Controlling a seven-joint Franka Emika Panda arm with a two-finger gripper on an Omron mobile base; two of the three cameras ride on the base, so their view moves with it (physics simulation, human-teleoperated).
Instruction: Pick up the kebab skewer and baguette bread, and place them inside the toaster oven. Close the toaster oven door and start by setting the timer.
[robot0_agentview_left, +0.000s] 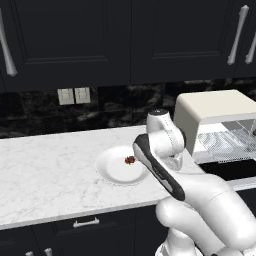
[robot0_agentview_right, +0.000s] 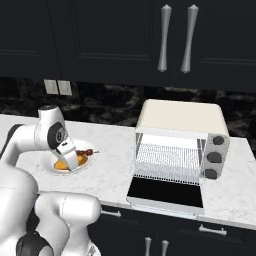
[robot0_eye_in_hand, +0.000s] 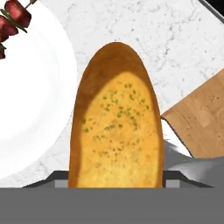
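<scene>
the gripper (robot0_agentview_right: 70, 162) is closed around the baguette bread (robot0_eye_in_hand: 116, 127), holding it in the air beside the white plate (robot0_agentview_left: 112, 172) on the marble desk (robot0_agentview_left: 45, 165). the kebab skewer (robot0_agentview_right: 85, 152) lies on that plate. the toaster oven (robot0_agentview_right: 182, 120) stands to the right, its toaster oven door (robot0_agentview_right: 167, 192) folded down open

Matt, herb-flecked crust on the baguette bread (robot0_eye_in_hand: 117, 131); glossy white plate (robot0_eye_in_hand: 35, 109); veined marble counter (robot0_agentview_left: 45, 175).
</scene>
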